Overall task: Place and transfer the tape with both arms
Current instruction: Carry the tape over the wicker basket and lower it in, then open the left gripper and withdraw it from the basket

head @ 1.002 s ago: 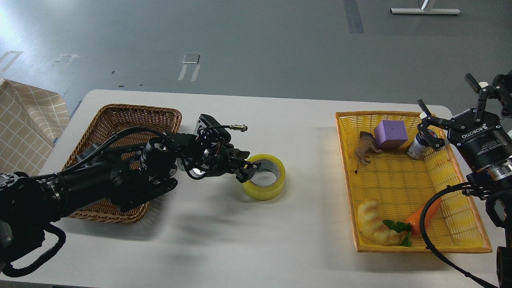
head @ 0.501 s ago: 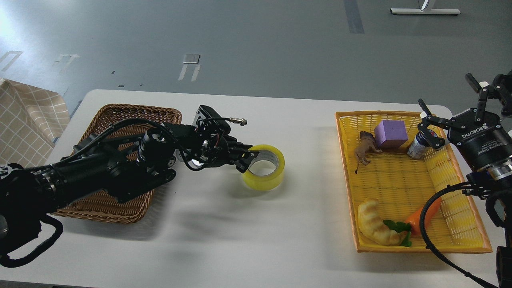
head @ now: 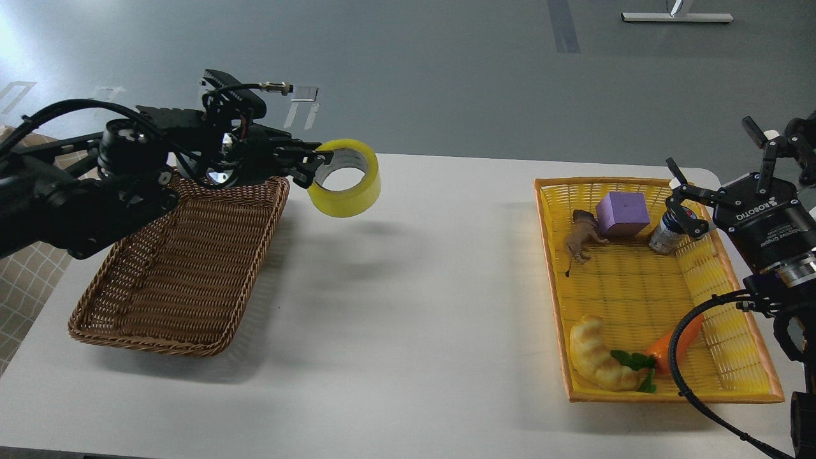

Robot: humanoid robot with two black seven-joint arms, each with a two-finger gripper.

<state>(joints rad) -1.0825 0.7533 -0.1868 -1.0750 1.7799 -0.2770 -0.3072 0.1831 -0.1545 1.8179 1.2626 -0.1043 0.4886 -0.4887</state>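
The white surface carries two baskets, and all positions below are referenced to the brown wicker basket at its left side. The yellow tray basket sits well apart from the wicker basket, at the right end of the surface, and contains a purple block, a brown animal figure, a small can, a croissant-shaped toy and a toy carrot. The left arm extends over the far left corner of the wicker basket. The left gripper is positioned above the basket's far right corner, with its fingers closed on the rim of the tape. The tape is held in the air, clear of the surface, just beyond the wicker basket's far right corner; its shadow falls on the surface below. The tape is a wide roll of translucent yellow film around a white-grey core, tilted so that its open centre faces the camera. The right gripper hovers at the far right corner of the yellow tray basket, far from the wicker basket, with its fingers spread wide and holding nothing.
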